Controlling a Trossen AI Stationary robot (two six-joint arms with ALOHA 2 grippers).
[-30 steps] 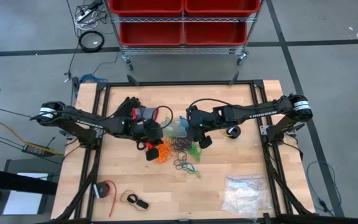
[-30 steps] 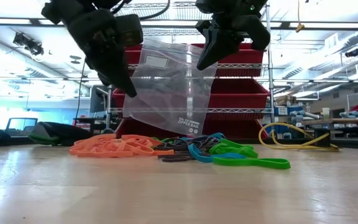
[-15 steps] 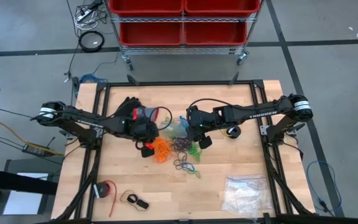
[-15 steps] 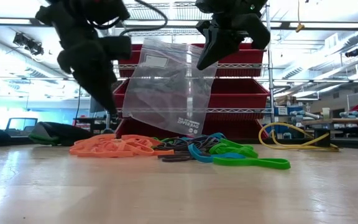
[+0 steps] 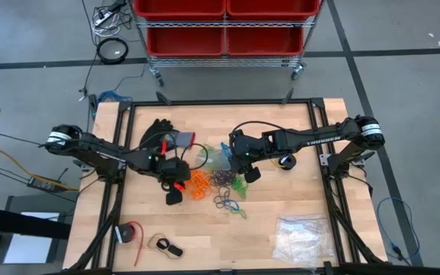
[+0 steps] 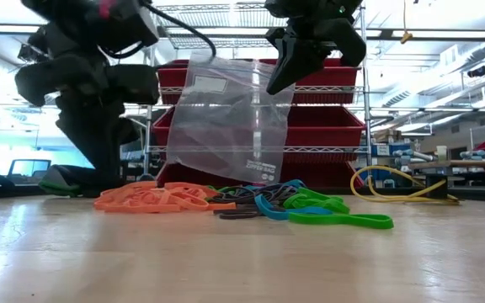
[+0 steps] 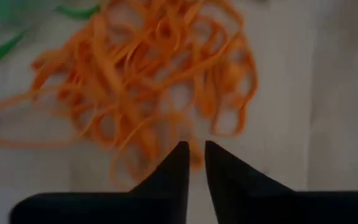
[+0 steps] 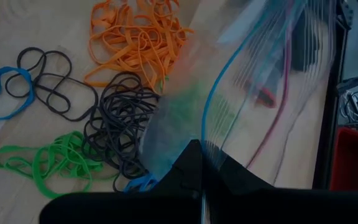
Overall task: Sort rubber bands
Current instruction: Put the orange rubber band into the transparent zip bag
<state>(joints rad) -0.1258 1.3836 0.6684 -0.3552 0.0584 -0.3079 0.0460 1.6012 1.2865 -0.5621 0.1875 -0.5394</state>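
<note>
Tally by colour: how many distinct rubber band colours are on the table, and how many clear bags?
Band colours: 4 (orange, black, green, blue)
Clear bags: 2 (hanging bag in the right gripper, flat bag lying apart)
Total: 6

arms 2 | zip bags (image 5: 302,237) 2 | red bins (image 5: 225,23) 4

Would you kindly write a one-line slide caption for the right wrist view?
Right tool pinching a clear zip bag above orange, black, green and blue rubber bands on the wooden table.
</note>
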